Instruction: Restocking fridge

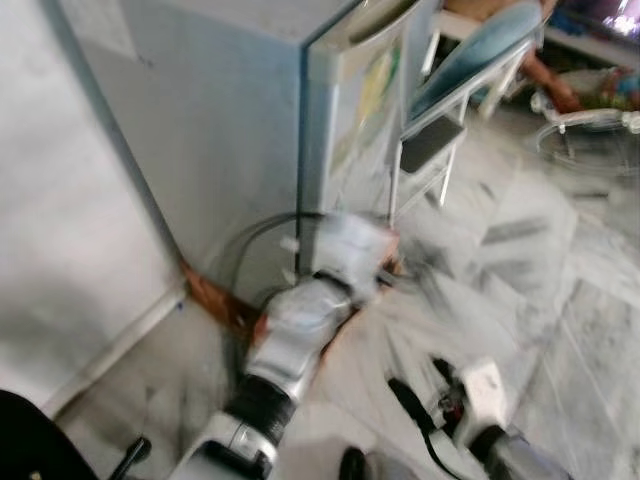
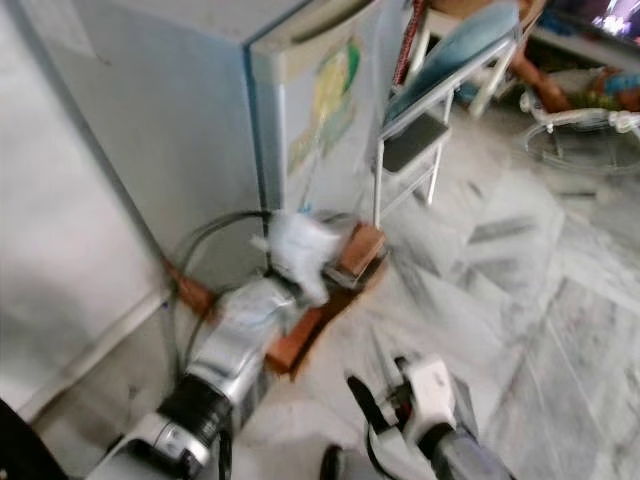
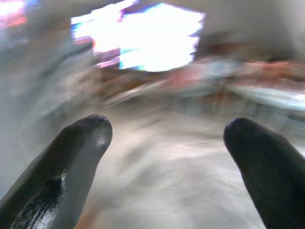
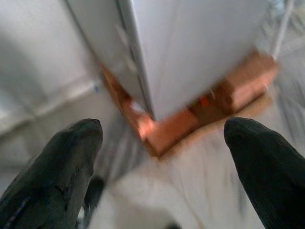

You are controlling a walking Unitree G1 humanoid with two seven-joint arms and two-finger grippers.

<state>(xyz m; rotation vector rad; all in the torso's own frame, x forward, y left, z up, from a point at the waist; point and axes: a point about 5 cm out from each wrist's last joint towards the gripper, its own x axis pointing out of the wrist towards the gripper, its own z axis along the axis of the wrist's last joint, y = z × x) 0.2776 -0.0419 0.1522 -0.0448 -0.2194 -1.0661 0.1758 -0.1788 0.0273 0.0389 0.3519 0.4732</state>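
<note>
A pale grey-blue fridge (image 1: 250, 110) stands by the wall, its door (image 1: 365, 95) shut and carrying coloured stickers. It rests on an orange-brown wooden base (image 4: 190, 121). My left arm (image 1: 300, 335) reaches to the fridge's lower front corner, its wrist blurred. In the left wrist view my left gripper (image 3: 167, 129) is open, with nothing between its fingers and a blurred room beyond. My right gripper (image 4: 162, 126) is open and empty too, facing the fridge's bottom corner and base. It hangs low over the floor (image 1: 410, 400).
Black cables (image 1: 245, 245) loop along the fridge's side near the base. A white step stool (image 1: 440, 145) stands right of the door. A white wall (image 1: 70, 220) closes the left. A white wire frame (image 1: 590, 125) lies far right. Marble floor (image 1: 560, 300) lies open to the right.
</note>
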